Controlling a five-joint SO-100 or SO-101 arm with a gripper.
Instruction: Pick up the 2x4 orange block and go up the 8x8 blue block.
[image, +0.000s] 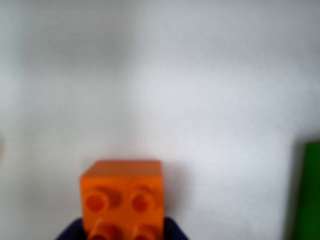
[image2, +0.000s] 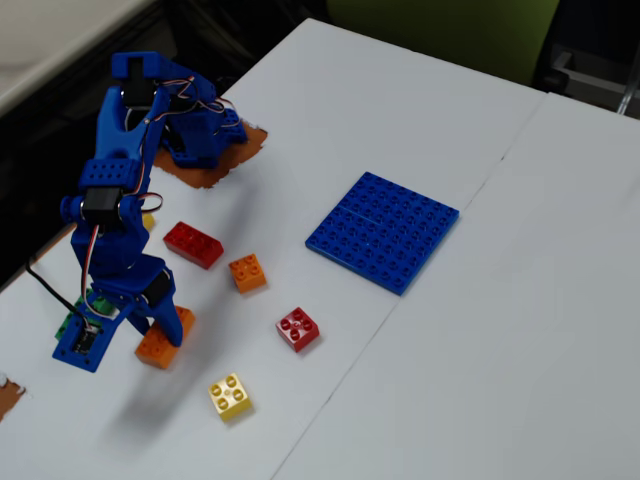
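Note:
The 2x4 orange block (image: 122, 192) sits between my gripper's (image: 121, 232) dark blue fingers (image: 70, 233), studs toward the wrist camera and its far end pointing at the white table. In the fixed view my gripper (image2: 158, 335) is shut on this orange block (image2: 160, 348) at the table's left. I cannot tell whether the block touches the table. The 8x8 blue block (image2: 383, 230) lies flat far to the right of the gripper, out of the wrist view.
A green brick (image2: 72, 322) (image: 307, 192) lies right beside the gripper. A red oblong brick (image2: 194, 244), a small orange square brick (image2: 247, 272), a small red brick (image2: 298, 329) and a small yellow brick (image2: 230, 396) lie between gripper and baseplate. The arm's base (image2: 200, 135) stands at the back left.

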